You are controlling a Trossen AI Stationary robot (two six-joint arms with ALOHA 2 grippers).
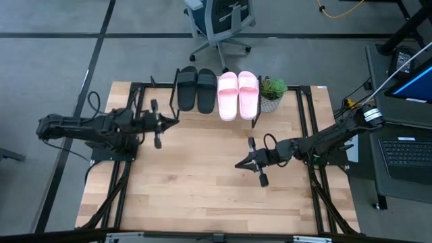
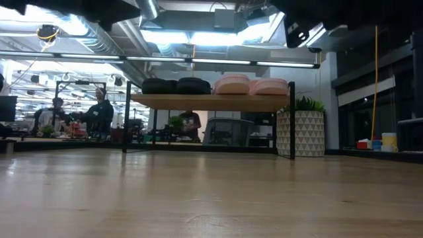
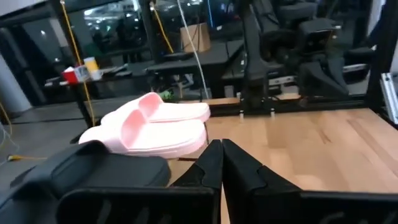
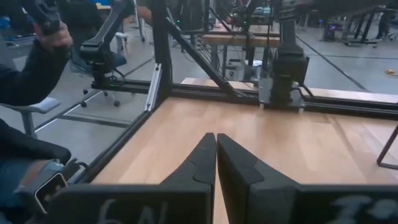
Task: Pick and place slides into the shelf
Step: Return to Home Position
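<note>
Two black slides [image 1: 196, 88] and two pale pink slides [image 1: 238, 94] lie side by side, soles down, on the plank top of the shelf [image 2: 211, 102] at the table's far edge. The low view shows them in a row, black slides [image 2: 176, 86] on the left and pink slides [image 2: 251, 85] on the right. My left gripper [image 1: 177, 122] is shut and empty, just near of the black slides. In its wrist view its fingers [image 3: 219, 163] meet, with the pink slides [image 3: 152, 127] ahead. My right gripper [image 1: 237, 164] is shut and empty above mid-table, its fingers [image 4: 216, 155] closed.
A small potted plant [image 1: 272, 94] in a white patterned pot stands right of the shelf. An office chair [image 1: 219, 20] is beyond the far edge. A laptop [image 1: 408, 145] sits off the table's right side. A person's arm [image 4: 31, 68] shows in the room.
</note>
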